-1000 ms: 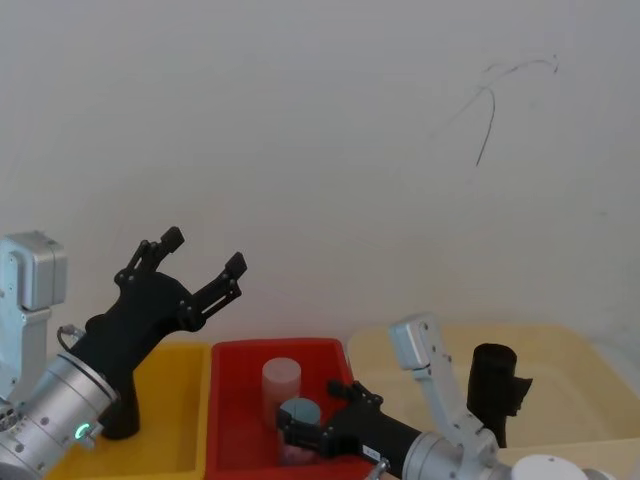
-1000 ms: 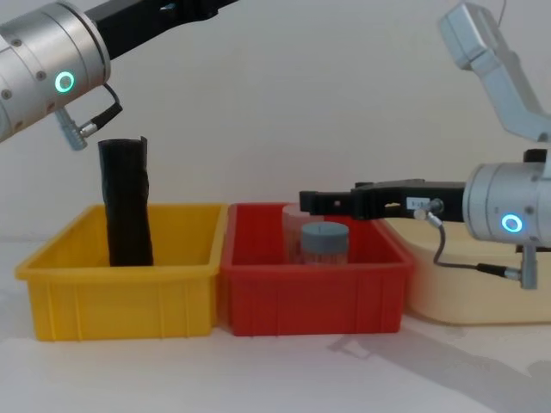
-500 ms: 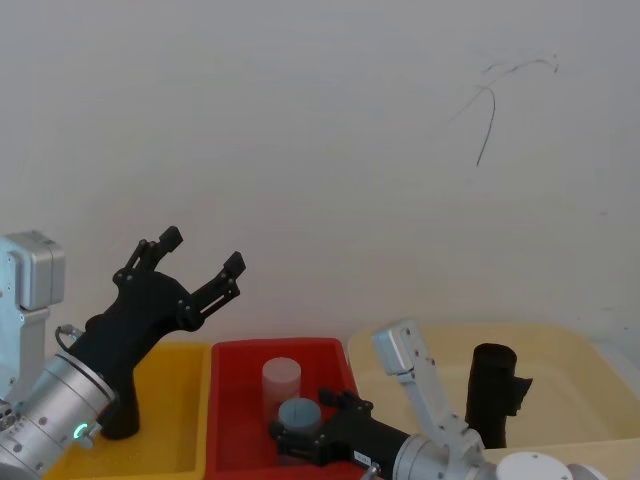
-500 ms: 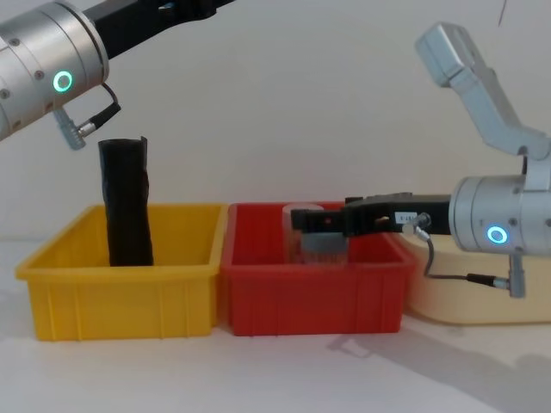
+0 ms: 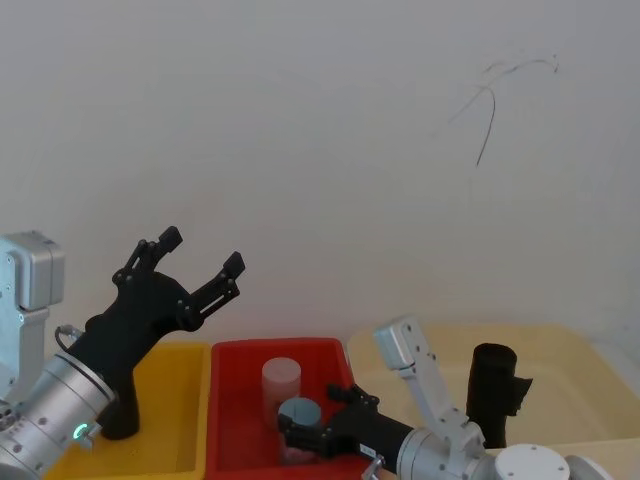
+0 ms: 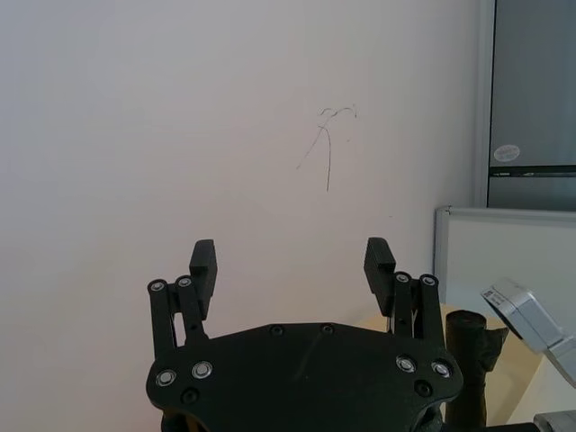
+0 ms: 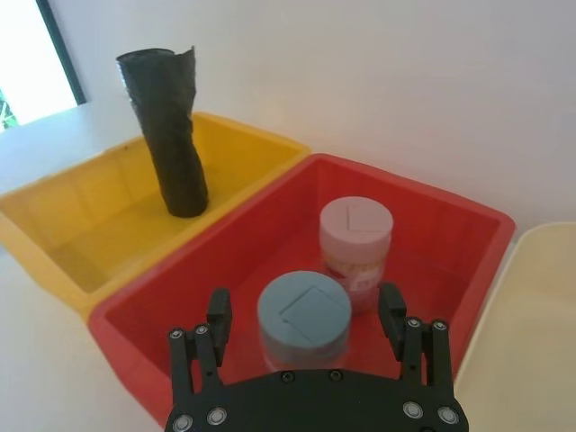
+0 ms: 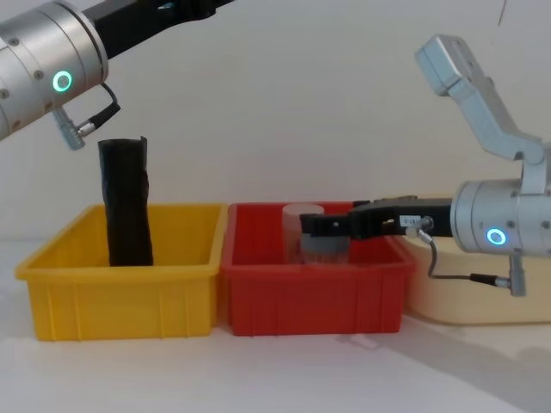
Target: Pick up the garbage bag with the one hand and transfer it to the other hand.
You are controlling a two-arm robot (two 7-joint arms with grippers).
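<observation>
Over the red bin (image 7: 432, 216), your right gripper (image 7: 306, 310) sat low with its fingers spread to either side of the blue-lidded jar (image 7: 303, 317), not closed on it; from the chest camera that gripper (image 8: 323, 226) reached in level from the right, at the height of the red bin's (image 8: 310, 284) rim. Just behind the blue-lidded jar in the red bin stood a pink-lidded jar (image 7: 356, 238). Left of the red bin, touching it, was the yellow bin (image 8: 120, 297), and in it you had the garbage bag (image 8: 127, 202) standing upright, its long axis vertical, its ragged open end pointing up and rising well above the bin walls, its base on the bin floor. Your left gripper (image 5: 195, 255) was held high above the yellow bin (image 5: 180, 400), its fingers wide apart and holding nothing, aimed up toward the wall. Right of the red bin lay a cream tub (image 5: 570, 370) with a second black roll (image 5: 493, 390) upright inside it.
</observation>
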